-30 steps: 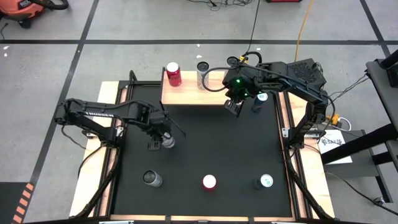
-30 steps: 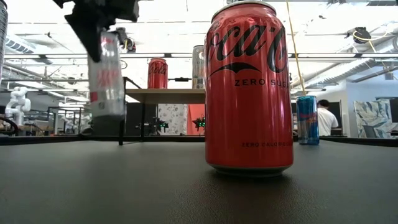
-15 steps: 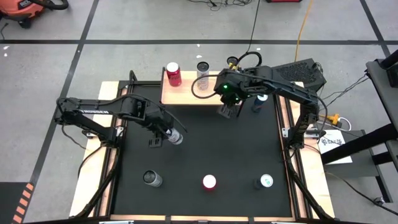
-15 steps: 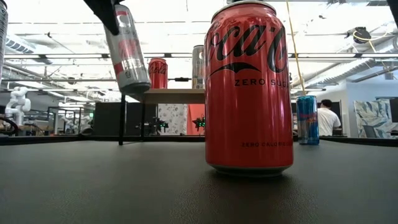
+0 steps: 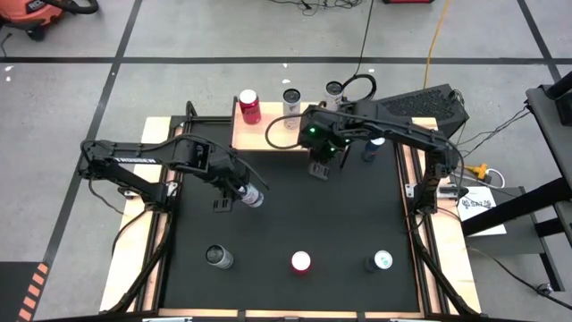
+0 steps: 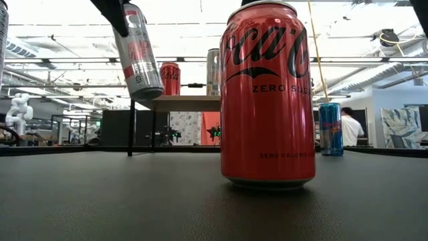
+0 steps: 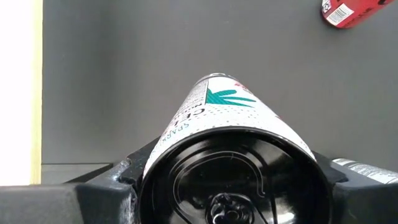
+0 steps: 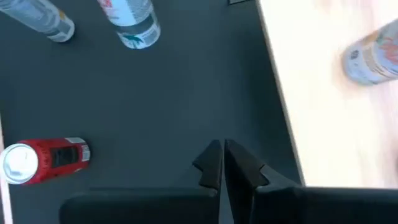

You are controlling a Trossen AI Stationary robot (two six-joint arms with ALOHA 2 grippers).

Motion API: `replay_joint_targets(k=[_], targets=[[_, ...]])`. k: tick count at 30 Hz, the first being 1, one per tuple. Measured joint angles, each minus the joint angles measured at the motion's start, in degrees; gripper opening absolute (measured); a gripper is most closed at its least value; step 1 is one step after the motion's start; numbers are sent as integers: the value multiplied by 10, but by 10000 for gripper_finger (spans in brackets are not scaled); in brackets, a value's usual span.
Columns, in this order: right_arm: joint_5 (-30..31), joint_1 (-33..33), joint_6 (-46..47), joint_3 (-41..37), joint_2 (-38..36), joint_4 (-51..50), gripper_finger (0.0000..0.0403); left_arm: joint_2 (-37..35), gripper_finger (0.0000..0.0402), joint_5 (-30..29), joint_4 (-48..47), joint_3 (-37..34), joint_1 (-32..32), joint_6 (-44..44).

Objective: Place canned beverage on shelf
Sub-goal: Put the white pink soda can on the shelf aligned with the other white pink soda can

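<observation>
The step in hand looks like the carry: the left claw (image 5: pixel 234 193) grips a silver-white can (image 5: pixel 251 194) and holds it clear of the black mat (image 5: pixel 295 215), on the near side of the shelf (image 5: pixel 268 130) and well apart from it. In the low view the can (image 6: pixel 138 50) hangs in the air, tilted, with nothing under it. The left wrist view shows the dark fingers (image 7: pixel 118 180) clamped on either side of the can's body, close to the end that faces the camera.

The can's long axis is not upright. It leans: the gripped end is higher, and the free end slopes down and away from the claw, roughly toward the open middle of the mat. From above it reads as a short slanted cylinder, not a round top.

The right claw (image 5: pixel 320 168) hovers just off the shelf's near edge with its fingers pressed together and nothing between them.

The shelf already carries a red can (image 5: pixel 249 105) and a silver can (image 5: pixel 292 105), both standing toward its back edge; a third can (image 5: pixel 334 89) shows near its far right corner.

The next move, as I judge it, calls for lifting the held can above the wooden top, bringing its axis back to vertical, and setting it on a bare patch beside the two standing cans. The right arm sits close to that path, so there is some risk of a brush.
</observation>
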Motion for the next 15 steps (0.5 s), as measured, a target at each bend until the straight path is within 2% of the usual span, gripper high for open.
replay_joint_targets(k=[3, 8, 15], targets=[[-11, 2, 18, 0, 4, -5, 21, 0, 247, 0, -2, 0, 0, 0], [-58, 1, 31, 0, 14, -7, 78, 0, 247, 0, -1, 0, 0, 0], [-59, 17, -7, 0, 36, 14, 166, 0, 247, 0, 4, 0, 0, 0]])
